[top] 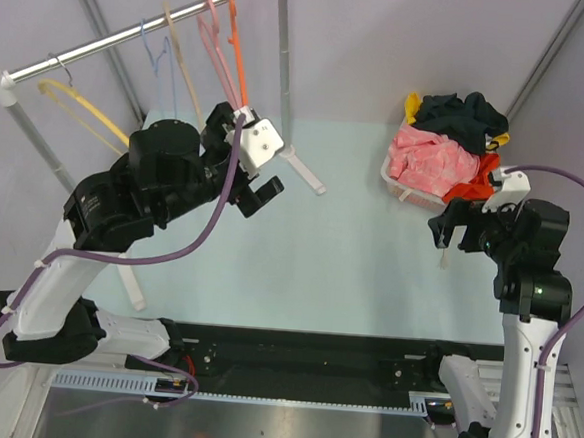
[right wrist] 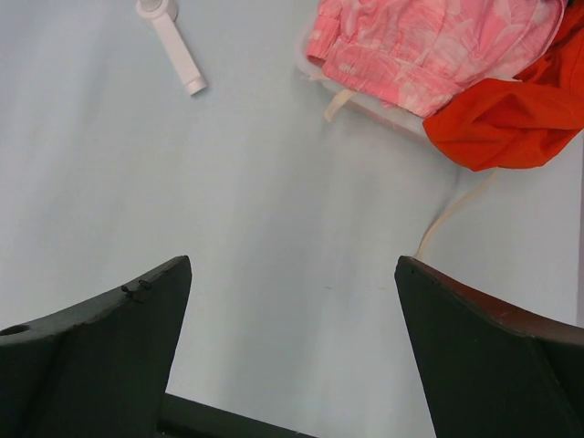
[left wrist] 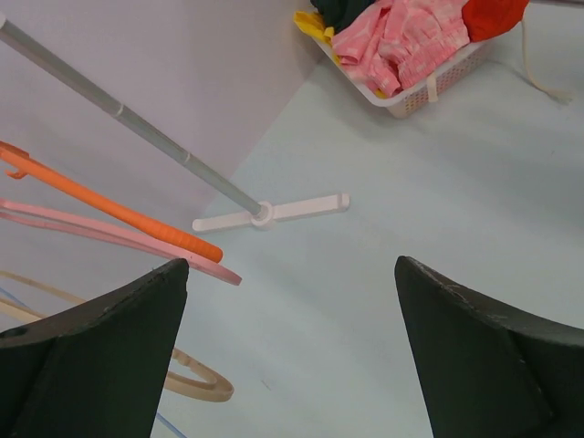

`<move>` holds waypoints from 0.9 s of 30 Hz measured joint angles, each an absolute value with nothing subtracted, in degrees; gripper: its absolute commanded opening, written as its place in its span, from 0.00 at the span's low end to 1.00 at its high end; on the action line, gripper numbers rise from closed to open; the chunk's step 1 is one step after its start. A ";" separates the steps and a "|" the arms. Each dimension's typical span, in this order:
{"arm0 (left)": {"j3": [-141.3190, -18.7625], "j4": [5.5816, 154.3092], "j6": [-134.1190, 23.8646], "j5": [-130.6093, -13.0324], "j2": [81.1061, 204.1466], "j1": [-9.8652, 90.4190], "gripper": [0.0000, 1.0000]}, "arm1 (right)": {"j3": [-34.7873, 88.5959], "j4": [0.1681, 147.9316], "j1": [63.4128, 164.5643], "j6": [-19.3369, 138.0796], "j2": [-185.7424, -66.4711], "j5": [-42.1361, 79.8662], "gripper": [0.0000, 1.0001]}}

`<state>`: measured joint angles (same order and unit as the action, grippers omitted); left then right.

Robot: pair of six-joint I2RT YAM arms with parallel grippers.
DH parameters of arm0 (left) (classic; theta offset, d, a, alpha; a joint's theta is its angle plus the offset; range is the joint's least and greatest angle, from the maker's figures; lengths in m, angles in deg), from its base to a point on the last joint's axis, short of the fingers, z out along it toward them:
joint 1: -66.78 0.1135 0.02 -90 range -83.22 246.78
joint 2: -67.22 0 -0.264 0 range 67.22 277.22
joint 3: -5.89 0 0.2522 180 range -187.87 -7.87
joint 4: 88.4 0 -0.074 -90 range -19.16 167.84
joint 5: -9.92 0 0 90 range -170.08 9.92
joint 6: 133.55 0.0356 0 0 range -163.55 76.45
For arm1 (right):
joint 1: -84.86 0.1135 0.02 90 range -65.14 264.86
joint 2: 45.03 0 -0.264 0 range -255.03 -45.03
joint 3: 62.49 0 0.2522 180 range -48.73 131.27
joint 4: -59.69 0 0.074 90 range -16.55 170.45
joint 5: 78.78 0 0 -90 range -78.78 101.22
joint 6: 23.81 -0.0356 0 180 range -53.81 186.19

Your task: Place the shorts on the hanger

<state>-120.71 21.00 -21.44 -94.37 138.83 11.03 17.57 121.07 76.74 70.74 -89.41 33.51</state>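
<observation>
Nearest, both pincers hang empty over the table (top: 348,273). The left pincer (top: 260,194) has its jaws spread wide, and the right pincer (top: 450,236) is likewise spread, just short of the basket (top: 398,191). The shorts (top: 462,113) lie crumpled at the basket's near right corner, beside the pink garment (top: 432,157). They look light, limp and apt to bunch, so an exposed upper fold seems the best hold; I cannot pick out the waistband. Farthest, the hanger (top: 219,59) dangles from the rail (top: 135,33). It is thin plastic and likely to swing.
</observation>
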 measured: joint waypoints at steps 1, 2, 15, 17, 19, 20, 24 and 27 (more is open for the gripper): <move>-120.49 21.92 -20.96 -94.54 138.75 11.03 1.00 | 17.73 120.92 76.74 70.72 -90.04 33.22 1.00; -119.92 23.23 -20.65 -94.72 138.38 11.03 1.00 | 17.86 120.55 76.74 70.70 -90.81 32.94 1.00; -115.37 37.35 -16.48 -94.89 134.38 11.03 1.00 | 26.12 111.72 73.44 68.71 -106.32 31.63 1.00; -115.37 37.55 -16.50 -94.87 134.99 11.03 1.00 | 28.24 109.70 72.15 68.27 -110.11 31.65 1.00; -115.35 37.53 -16.52 -94.85 135.69 11.03 1.00 | 30.14 107.85 70.43 67.68 -113.54 32.02 1.00; -115.20 37.55 -16.52 -94.82 136.10 11.03 1.00 | 31.08 106.69 69.24 67.16 -115.46 32.15 1.00; -113.56 37.48 -16.59 -94.41 136.98 11.03 1.00 | 33.90 102.08 65.53 64.80 -122.02 32.26 1.00; -112.12 37.37 -17.05 -93.38 137.39 11.03 1.00 | 35.52 97.29 64.24 62.68 -127.24 32.17 1.00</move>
